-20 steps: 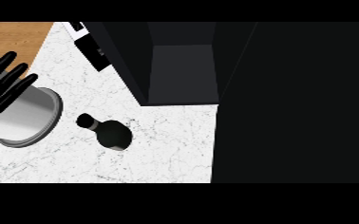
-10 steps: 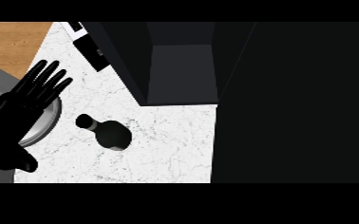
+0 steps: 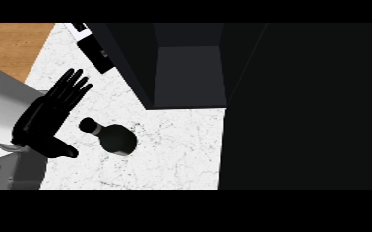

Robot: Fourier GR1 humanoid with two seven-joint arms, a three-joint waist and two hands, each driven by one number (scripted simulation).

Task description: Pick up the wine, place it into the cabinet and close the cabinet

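Left hand (image 3: 45, 118) open wide, fingers straight and fanned, thumb out to the side, holding nothing; just left of the wine bottle (image 3: 114, 137), with a sliver of white counter (image 3: 174, 152) between. Bottle dark, on the counter in front of the open cabinet (image 3: 189, 73), neck toward the hand. Step in hand, as judged: the reach before the grasp. To do it well: bring the palm to the wide body rather than the thin neck, curl fingers and thumb round opposite sides, close only once centred, then lift straight before swinging toward the dark opening. Likely risk: a nudge at the neck toppling the bottle. No brand, label or writing readable on the bottle; small black-and-white item (image 3: 93, 49) by the cabinet's left wall too small to read. Right hand out of view.
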